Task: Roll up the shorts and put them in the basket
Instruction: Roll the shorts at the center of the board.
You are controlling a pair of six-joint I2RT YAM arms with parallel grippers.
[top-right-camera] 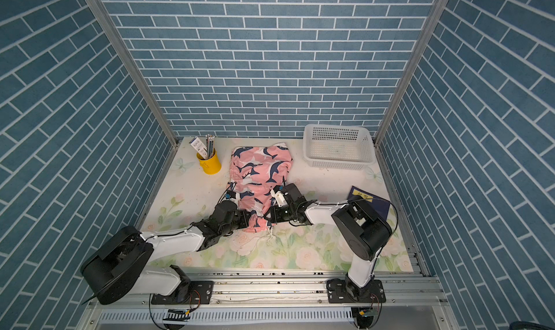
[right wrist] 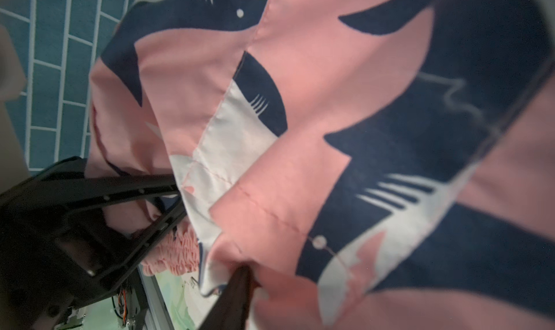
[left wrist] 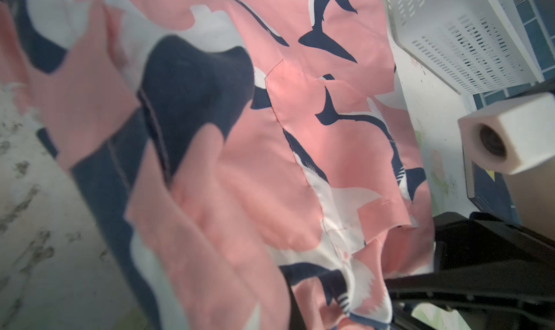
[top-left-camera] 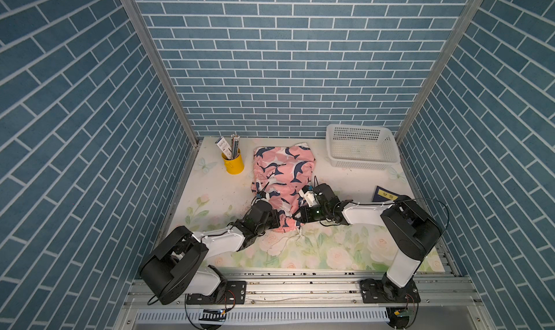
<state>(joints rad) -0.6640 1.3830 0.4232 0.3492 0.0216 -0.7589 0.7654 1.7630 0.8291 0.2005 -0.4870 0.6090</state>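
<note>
- Three walls enclose the space: a back wall (top-left-camera: 294,58), a left wall (top-left-camera: 60,118) and a right wall (top-left-camera: 495,118), all papered in a blue brick pattern with white joints.
- Grey metal posts (top-left-camera: 156,62) run up both back corners.
- The tabletop (top-left-camera: 330,247) is pale, printed with pink roses, green leaves and faint butterflies, and looks smudged in places.
- A ribbed aluminium rail (top-left-camera: 300,286) runs along its near edge.
- The light is even, with soft shadows.
</note>
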